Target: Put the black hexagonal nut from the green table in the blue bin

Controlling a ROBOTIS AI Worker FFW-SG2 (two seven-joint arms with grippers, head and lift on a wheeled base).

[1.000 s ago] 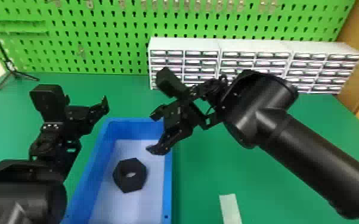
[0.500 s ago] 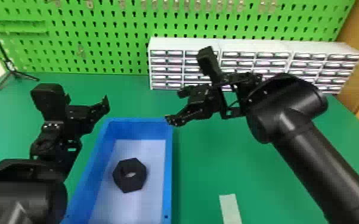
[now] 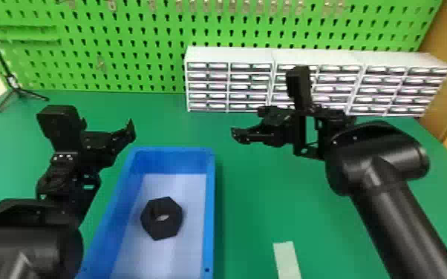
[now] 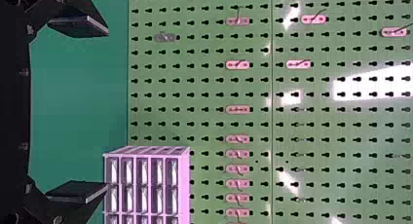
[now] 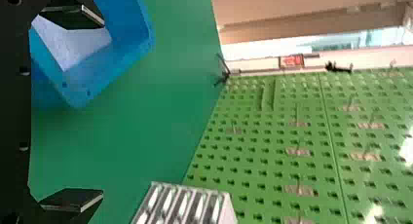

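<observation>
head view: left gripper (image 3: 127,133) and right gripper (image 3: 248,123) spread wide, green table (image 3: 256,207) beneath, pegboard (image 3: 137,55) behind.

Black hexagonal nut (image 3: 167,230): there is one | blue bin (image 3: 209,207): one | tabletop (image 3: 252,207): one | grippers: two, left gripper (image 3: 130,130) and right gripper (image 3: 247,124) | drawer cabinets (image 3: 230,81): three, each has five rows | pegboard (image 3: 122,59): one | tripod stand (image 3: 18,91): one | pegboard hooks (image 3: 111,4): several, too small to tally
</observation>
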